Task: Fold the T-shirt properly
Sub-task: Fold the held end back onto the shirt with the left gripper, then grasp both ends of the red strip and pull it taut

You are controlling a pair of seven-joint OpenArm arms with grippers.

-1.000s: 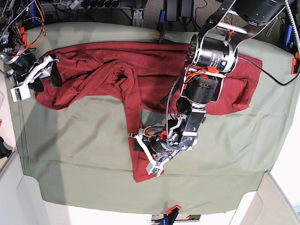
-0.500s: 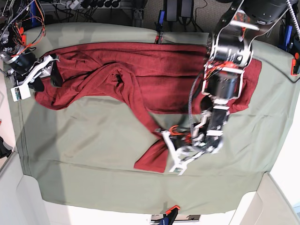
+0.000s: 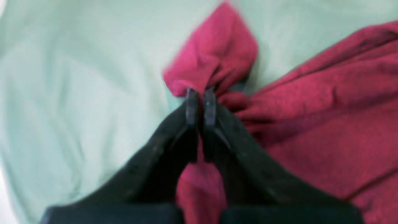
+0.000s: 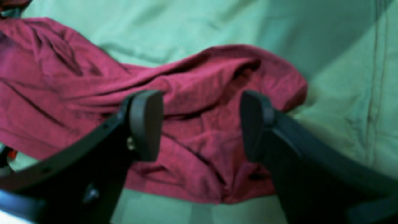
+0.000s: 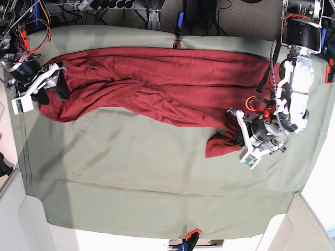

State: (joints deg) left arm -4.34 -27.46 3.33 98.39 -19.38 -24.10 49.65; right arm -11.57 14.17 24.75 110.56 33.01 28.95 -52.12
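Even indoor light overhead, soft wrist views

The base view is bright and fairly sharp, with a broad soft shadow across the green cloth (image 5: pixel 131 172) at lower left and a pale washed-out strip at the right edge. Both wrist views are blurred: the left one smears the T-shirt (image 3: pixel 311 109) as if by motion, perhaps also poor focus, and tints the cloth pale mint. The right wrist view is dimmer, with shade darkening its upper right.
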